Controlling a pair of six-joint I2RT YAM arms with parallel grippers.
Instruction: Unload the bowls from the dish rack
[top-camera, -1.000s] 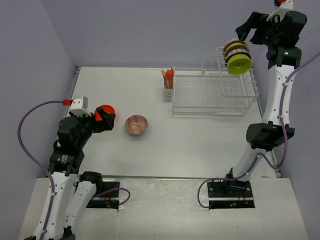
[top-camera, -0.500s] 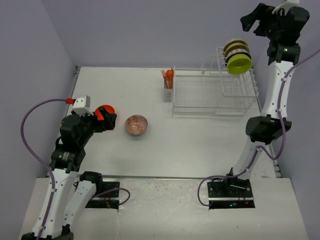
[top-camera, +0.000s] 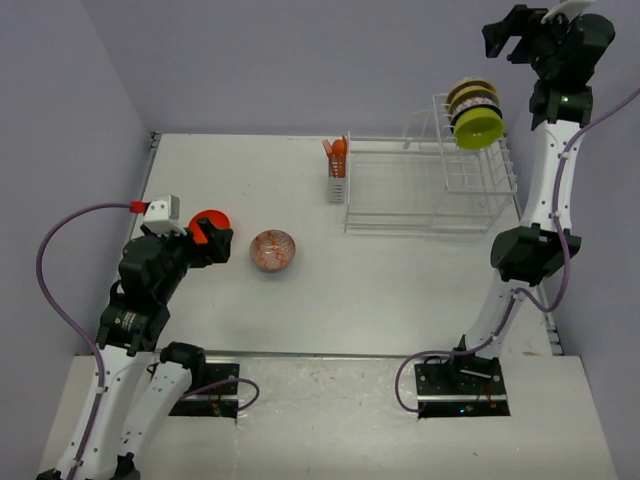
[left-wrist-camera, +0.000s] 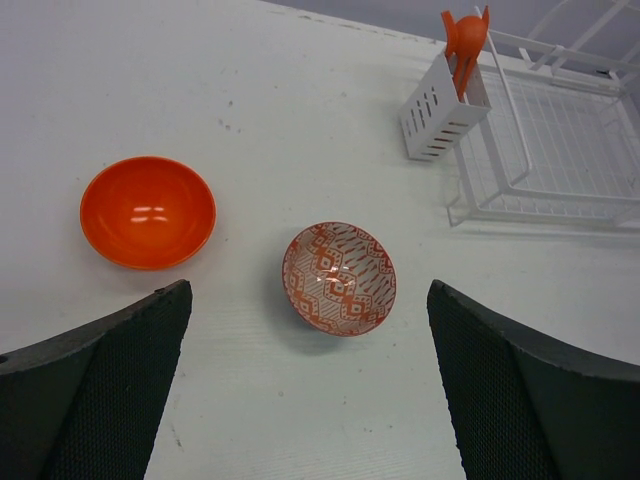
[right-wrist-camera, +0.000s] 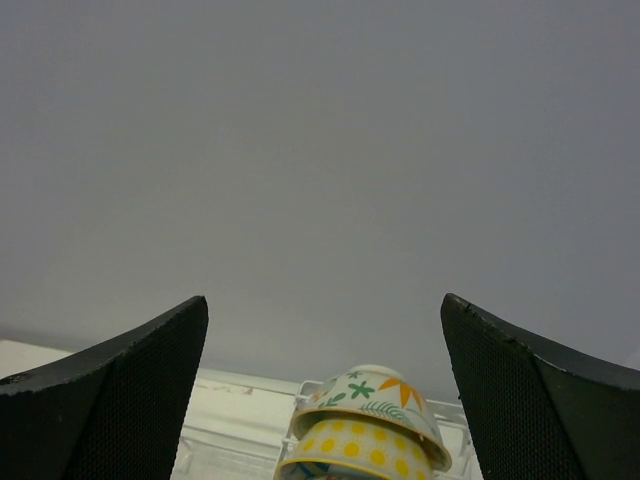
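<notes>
The lime-green bowl (top-camera: 478, 128) and leaf-print bowl (right-wrist-camera: 370, 395) stand on edge in the dish rack (top-camera: 420, 229) near the far right corner, likely light, hard, slippery and breakable, best pinched at the rim; the left gripper (top-camera: 210, 238) and right gripper (right-wrist-camera: 322, 310) gape wide, empty.

Orange utensils (top-camera: 337, 150) standing upright, white table (top-camera: 250, 180) with faint specks, plain lavender-grey walls (top-camera: 300, 60)

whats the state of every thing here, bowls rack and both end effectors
orange bowl: upright on table, empty
patterned bowl: upright on table, empty
lime-green bowl: on edge in dish rack
leaf-print bowl: racked
cutlery basket: holds orange utensils
left end effector: open, empty
right end effector: open, empty
</notes>
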